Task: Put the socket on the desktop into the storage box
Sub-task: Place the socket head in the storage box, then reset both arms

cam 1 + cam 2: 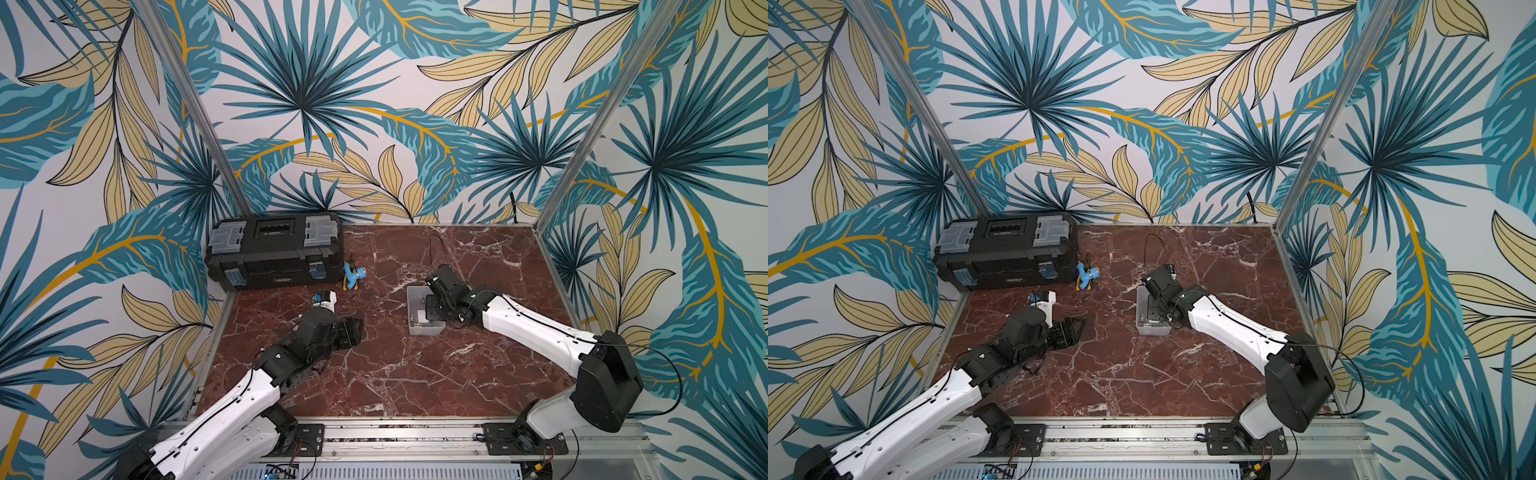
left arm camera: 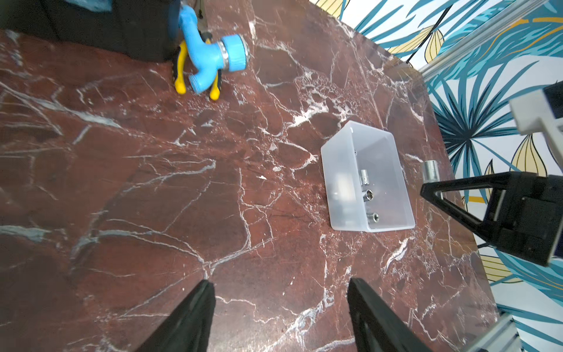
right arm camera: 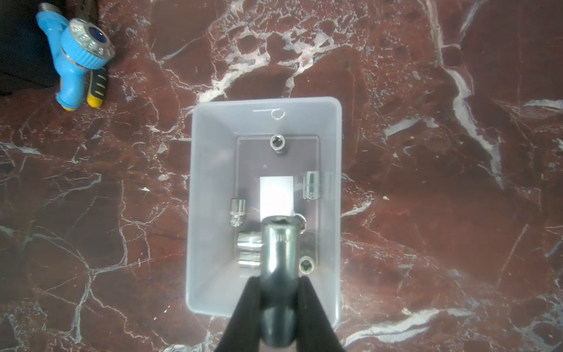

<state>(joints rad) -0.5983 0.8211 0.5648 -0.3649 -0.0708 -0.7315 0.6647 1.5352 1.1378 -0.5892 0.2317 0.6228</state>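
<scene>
Socket (image 3: 277, 259): long chrome cylinder with a mirror finish and dark reflections along the barrel. Its far end is open, and the rim of the recess is visible there. It is clamped between the two black fingers of the right claw (image 3: 277, 282), which grip the near half of the barrel. The long axis runs crosswise to the fingers, with the open end pointing sideways toward the back of the table. Exact tilt not readable. The socket hangs over the box opening, clear of the walls; whether it sits below the rim cannot be told. In the left wrist view the same socket (image 2: 429, 170) shows as a short bright stub at the claw tip, beside the box (image 2: 335, 170). The box is translucent pale grey with no lid and has a white label (image 3: 275, 195) on its floor. Several smaller sockets already lie inside, one (image 3: 277, 142) standing on end and one (image 3: 313, 185) lying by a side wall. The box rests on the red-brown veined surface (image 3: 426, 152). The left claw (image 2: 280, 304) has its fingers apart and empty, over bare surface well away from the box. Farther off, a blue hose nozzle (image 2: 213, 55) lies across yellow-and-black tool handles (image 2: 179, 76), next to a black toolbox (image 1: 274, 253).
</scene>
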